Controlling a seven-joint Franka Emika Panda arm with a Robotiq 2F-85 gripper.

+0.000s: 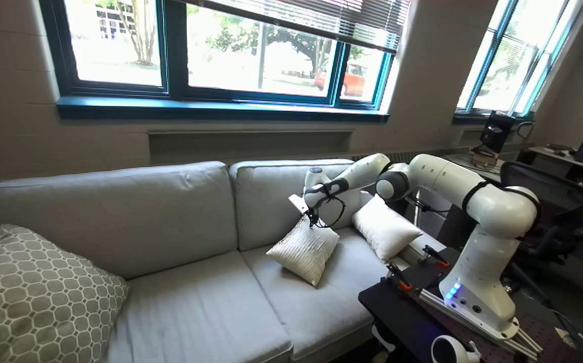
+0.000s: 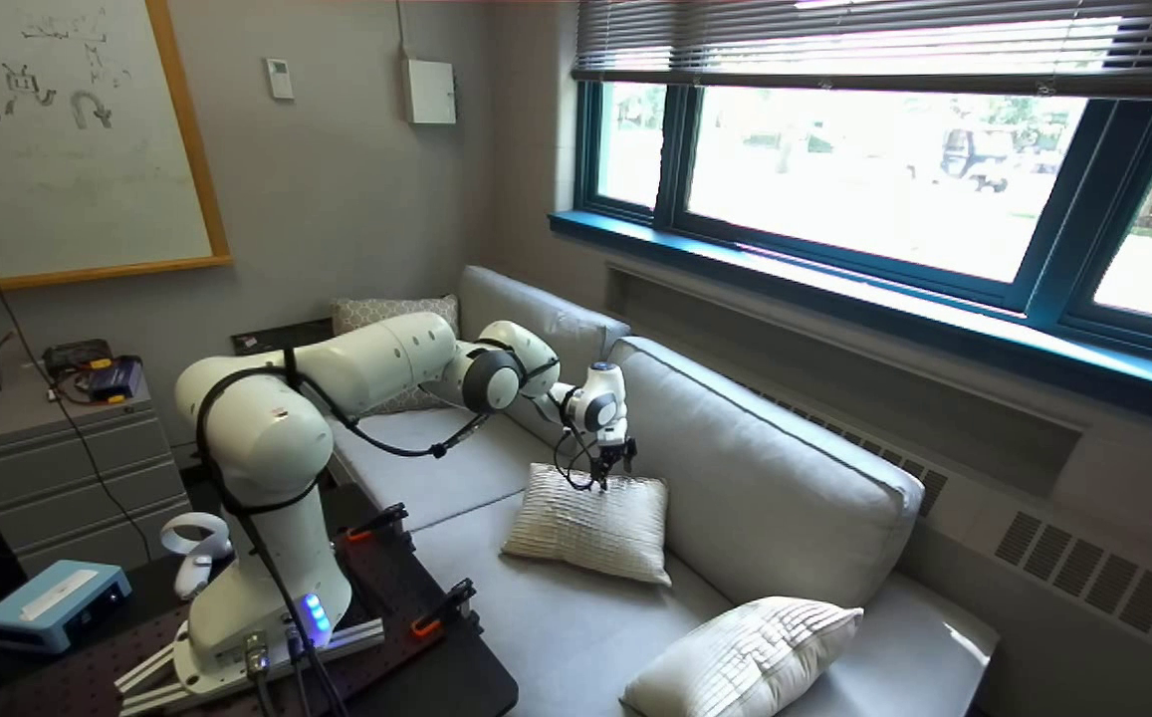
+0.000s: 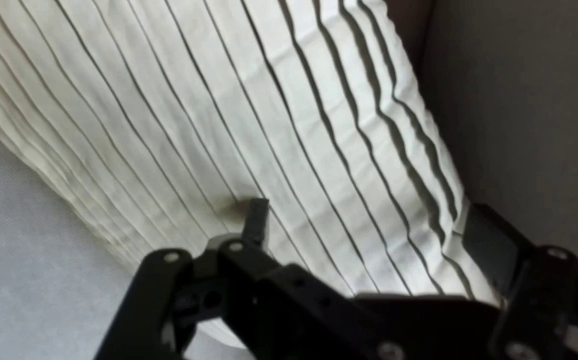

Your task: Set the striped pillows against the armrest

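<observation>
Pleated cream pillow (image 1: 304, 252) rests on sofa seat (image 1: 352, 282) beneath fingers (image 3: 256, 222), spread wide, nothing gripped. Second pleated pillow (image 2: 747, 659), at its 4 o'clock in exterior view, apparently leans on armrest (image 2: 919, 642). Pinching surface pleats could let pillow slip; pressing deep could shove it against back cushion (image 1: 267, 201); swinging toward armrest could knock second pleated pillow. Fingertip contact unclear; armrest partly hidden; wrist view crops pillow at 12 o'clock.
</observation>
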